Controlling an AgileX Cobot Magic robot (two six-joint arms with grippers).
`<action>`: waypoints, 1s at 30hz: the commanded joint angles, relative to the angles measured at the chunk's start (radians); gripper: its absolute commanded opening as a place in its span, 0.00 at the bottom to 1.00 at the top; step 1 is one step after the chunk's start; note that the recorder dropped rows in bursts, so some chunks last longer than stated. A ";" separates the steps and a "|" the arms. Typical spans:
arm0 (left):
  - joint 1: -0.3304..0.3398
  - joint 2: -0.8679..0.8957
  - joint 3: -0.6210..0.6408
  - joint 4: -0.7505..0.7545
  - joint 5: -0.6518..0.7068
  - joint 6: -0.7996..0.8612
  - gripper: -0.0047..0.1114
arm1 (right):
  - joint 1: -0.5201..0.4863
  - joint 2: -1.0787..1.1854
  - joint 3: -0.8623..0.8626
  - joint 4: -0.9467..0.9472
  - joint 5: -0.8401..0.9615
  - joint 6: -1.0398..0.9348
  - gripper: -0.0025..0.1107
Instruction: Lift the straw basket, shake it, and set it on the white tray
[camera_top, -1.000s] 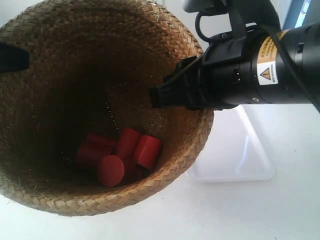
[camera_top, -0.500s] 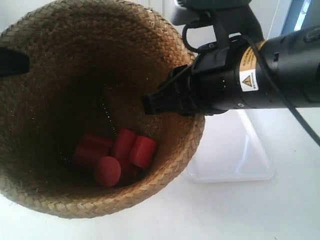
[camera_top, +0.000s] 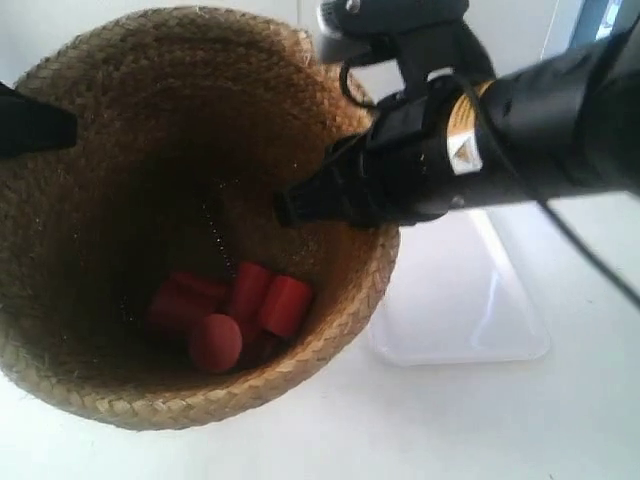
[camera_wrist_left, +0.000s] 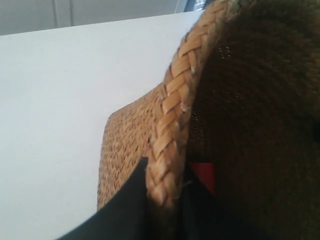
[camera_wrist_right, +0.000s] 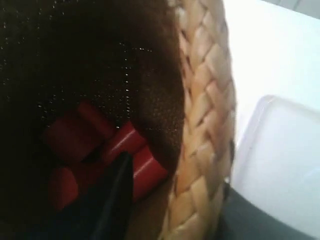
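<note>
The straw basket (camera_top: 150, 120) fills the exterior view's left, its dark inside facing the camera. Several red cylinders (camera_top: 240, 310) lie at its bottom. My right gripper (camera_top: 320, 200) is shut on the rim nearest the white tray (camera_top: 470, 300), with one finger inside the basket. My left gripper (camera_top: 35, 130) holds the opposite rim. In the left wrist view the braided rim (camera_wrist_left: 170, 110) sits pinched in the left gripper (camera_wrist_left: 165, 200). The right wrist view shows the rim (camera_wrist_right: 205, 100) clamped in the right gripper (camera_wrist_right: 190, 210), with the tray (camera_wrist_right: 280, 160) just beyond it.
The basket and tray rest over a white tabletop (camera_top: 480, 420). The tray lies flat beside the basket, partly under the right arm (camera_top: 520, 120). Red cylinders (camera_wrist_right: 125, 150) show beside the right gripper's inner finger.
The right arm and the rim it holds have shifted toward the exterior view's left, and the arm now slants upward. The red cylinders moved slightly left with the basket.
</note>
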 joint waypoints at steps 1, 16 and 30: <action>0.000 -0.083 -0.035 -0.123 -0.017 0.190 0.04 | 0.060 -0.115 -0.007 -0.022 -0.186 -0.066 0.02; 0.000 -0.043 0.054 -0.137 -0.086 0.150 0.04 | 0.023 -0.015 0.036 -0.100 -0.035 0.089 0.02; 0.000 -0.157 -0.160 -0.081 0.083 0.190 0.04 | 0.139 -0.190 -0.107 0.081 -0.027 -0.142 0.02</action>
